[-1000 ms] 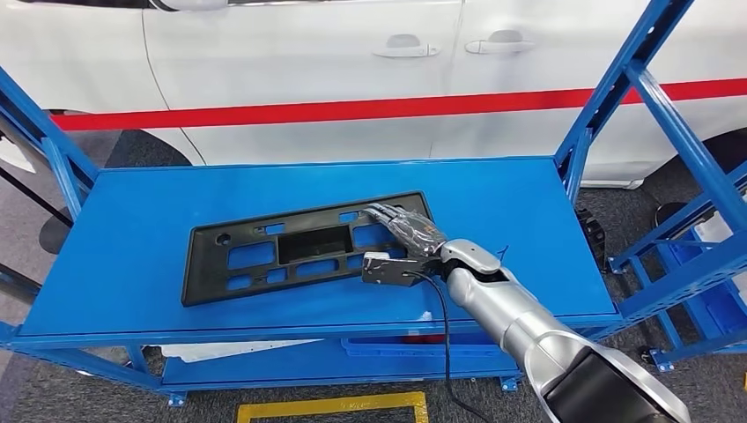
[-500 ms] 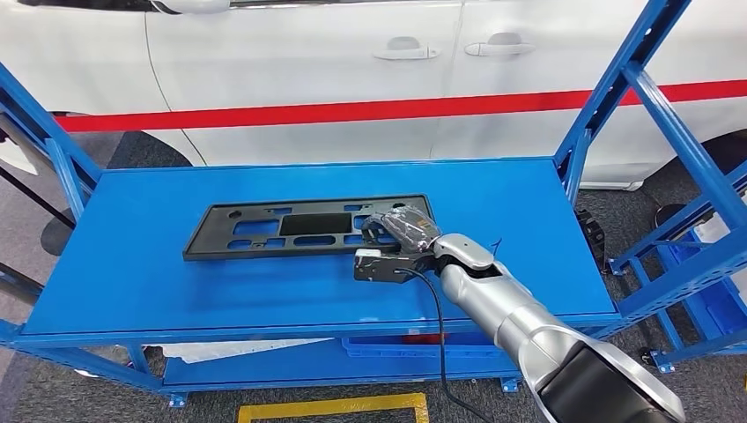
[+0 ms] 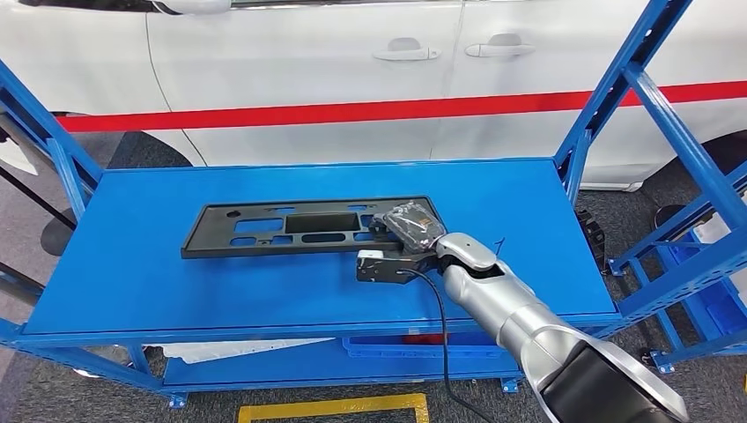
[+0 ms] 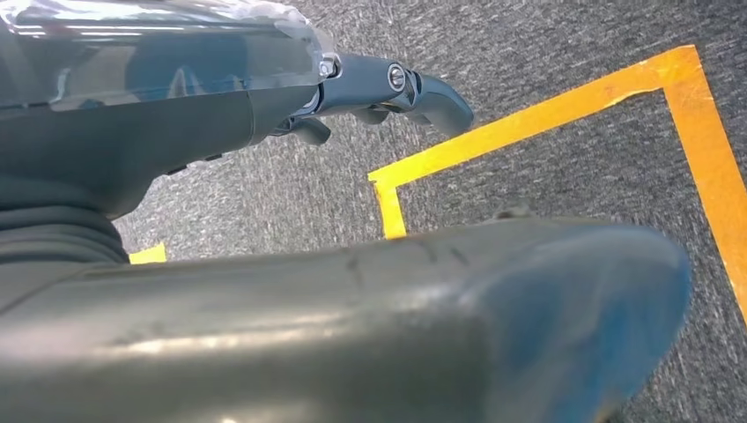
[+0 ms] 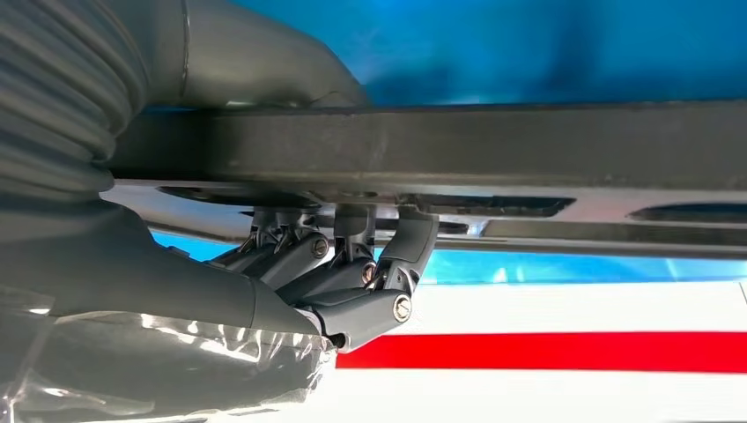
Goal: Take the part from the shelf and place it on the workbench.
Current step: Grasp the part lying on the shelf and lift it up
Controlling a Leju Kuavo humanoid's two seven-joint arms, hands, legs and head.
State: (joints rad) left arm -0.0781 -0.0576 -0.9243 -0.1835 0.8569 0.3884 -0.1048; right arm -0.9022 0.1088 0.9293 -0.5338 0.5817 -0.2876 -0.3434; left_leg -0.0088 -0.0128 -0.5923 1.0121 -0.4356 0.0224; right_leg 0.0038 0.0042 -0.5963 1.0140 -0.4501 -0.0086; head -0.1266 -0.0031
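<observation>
Part first: the long flat black plastic panel with rectangular cut-outs [image 3: 304, 227] sits over the top deck of the blue metal shelf [image 3: 159, 291], its right end caught by the robot's right hand [image 3: 407, 227]. From the head view the panel looks tipped, the held end raised a little off the deck, though how far the other end rests on the blue surface is hard to tell. From the right wrist camera, dark fingers [image 5: 352, 282] are hooked over one face of the panel's edge [image 5: 458, 145] and the thick grey thumb is pressed on the other, so the hand is clamped on the part. The left hand [image 4: 388, 88] hangs low over grey carpet [image 4: 564, 167] marked with yellow tape [image 4: 537, 115], fingers open with nothing in them.

My reading is that the grasp is made and the lift is only starting. The next move calls for raising the whole panel clear of the deck while keeping it level, since it is gripped at one end and will want to droop, then turning toward the workbench.

Behind the shelf stands a white car with a red stripe [image 3: 352, 110]. A blue plastic crate is in sight on the lower deck; the lower deck also carries something pale I cannot identify.
</observation>
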